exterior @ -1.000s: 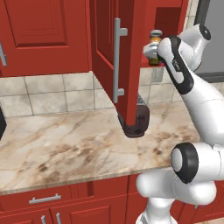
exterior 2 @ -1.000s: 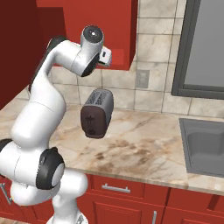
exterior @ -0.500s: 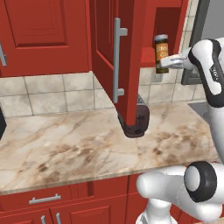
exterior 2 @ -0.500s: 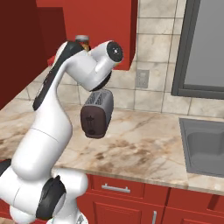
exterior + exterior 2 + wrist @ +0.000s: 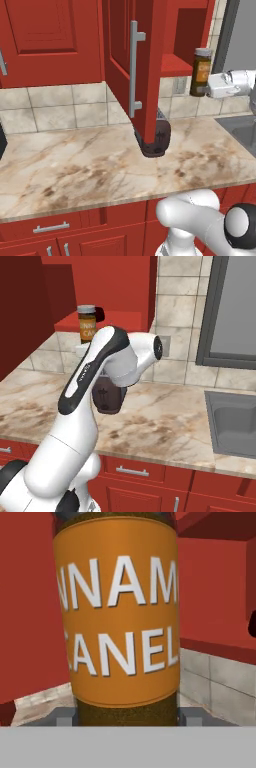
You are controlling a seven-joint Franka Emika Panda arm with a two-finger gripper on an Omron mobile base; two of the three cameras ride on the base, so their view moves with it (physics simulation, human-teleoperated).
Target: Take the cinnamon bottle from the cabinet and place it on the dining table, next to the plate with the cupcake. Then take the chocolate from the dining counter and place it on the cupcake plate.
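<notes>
The hand (image 5: pixel 209 86) grips the bottle (image 5: pixel 201 71) low, clear of the cabinet (image 5: pixel 150 60); I'd keep it upright and swing wide of the door

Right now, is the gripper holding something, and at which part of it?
Yes: the gripper holds the cinnamon bottle upright at its lower body, below the orange label, one finger on each side.

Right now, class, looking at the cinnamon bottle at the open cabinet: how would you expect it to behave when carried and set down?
The cinnamon bottle looks rigid, so it probably won't deform in the claw. It is taller than it is wide, so it may tip if set down crooked. Its round body could roll if it falls on the marble worktop.
</notes>
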